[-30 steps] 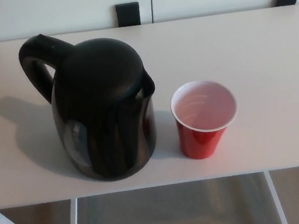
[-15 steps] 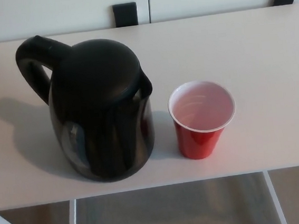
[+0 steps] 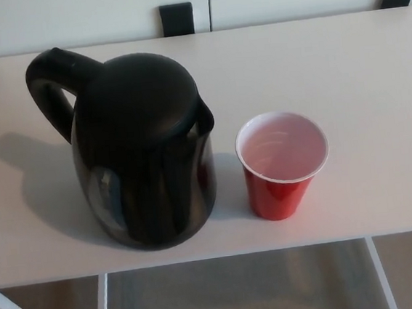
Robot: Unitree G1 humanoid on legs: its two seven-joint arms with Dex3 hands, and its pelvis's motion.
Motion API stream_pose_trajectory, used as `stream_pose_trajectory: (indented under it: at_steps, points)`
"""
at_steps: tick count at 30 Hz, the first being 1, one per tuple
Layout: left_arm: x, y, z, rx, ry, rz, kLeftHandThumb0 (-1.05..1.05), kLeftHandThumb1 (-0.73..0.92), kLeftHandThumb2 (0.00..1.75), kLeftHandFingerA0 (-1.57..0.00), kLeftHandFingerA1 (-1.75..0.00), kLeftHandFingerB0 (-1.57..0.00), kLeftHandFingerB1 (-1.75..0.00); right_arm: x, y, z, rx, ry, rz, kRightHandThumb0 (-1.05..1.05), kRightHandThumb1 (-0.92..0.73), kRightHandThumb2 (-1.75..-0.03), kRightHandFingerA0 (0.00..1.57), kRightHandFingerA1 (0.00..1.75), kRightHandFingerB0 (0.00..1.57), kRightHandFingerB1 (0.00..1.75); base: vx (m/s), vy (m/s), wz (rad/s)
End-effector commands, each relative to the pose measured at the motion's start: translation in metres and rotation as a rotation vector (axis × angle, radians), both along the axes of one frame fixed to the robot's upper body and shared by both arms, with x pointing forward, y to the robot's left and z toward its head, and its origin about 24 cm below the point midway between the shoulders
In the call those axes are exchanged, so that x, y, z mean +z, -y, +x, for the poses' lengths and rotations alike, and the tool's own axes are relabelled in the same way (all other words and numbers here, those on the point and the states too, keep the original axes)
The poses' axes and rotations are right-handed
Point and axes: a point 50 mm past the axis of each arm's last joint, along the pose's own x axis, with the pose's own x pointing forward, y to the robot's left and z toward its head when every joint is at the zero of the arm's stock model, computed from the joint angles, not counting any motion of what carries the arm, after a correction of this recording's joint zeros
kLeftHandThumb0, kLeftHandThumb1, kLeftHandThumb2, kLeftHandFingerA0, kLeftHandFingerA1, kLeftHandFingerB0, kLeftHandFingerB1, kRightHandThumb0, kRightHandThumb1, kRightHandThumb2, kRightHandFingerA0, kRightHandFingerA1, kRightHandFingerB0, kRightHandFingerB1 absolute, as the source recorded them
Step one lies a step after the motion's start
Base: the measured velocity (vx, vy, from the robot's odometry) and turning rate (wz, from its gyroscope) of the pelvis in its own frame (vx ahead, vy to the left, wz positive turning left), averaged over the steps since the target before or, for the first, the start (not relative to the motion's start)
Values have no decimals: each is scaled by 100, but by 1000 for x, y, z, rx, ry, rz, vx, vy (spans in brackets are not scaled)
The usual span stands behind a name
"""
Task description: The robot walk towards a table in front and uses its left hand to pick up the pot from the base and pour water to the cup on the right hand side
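A glossy black kettle stands upright on the white table, near its front edge at the left. Its curved handle points to the back left and its spout faces right. Its base is hidden under the body. A red plastic cup with a white inside stands just right of the kettle, a small gap between them. The cup looks empty. Neither of my hands shows in the head view.
The table's front edge runs across the lower picture, with white legs and grey floor below it. Behind the table is a white wall or cabinet with two black fittings.
Only the whole picture has swayed slightly left and back, so the camera moved. The kettle and cup stand as before.
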Motion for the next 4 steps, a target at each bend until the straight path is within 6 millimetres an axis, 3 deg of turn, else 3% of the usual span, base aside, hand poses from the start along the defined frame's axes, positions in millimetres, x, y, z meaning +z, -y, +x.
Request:
stream_pose_trajectory:
  at_steps: [1, 4]
  points:
    - [10, -6, 10, -47, 62, 53, -54, 43, 72, -26, -42, -23, -40, 5, 3, 8, 0, 18, -26, -25, -56, -56, 54, 52, 45, 44, 0, 0, 0]
    - [10, -6, 11, -50, 66, 51, -54, 43, 72, -26, -42, -23, -40, 5, 3, 8, -3, 19, -26, -25, -56, -56, 54, 52, 45, 44, 0, 0, 0]
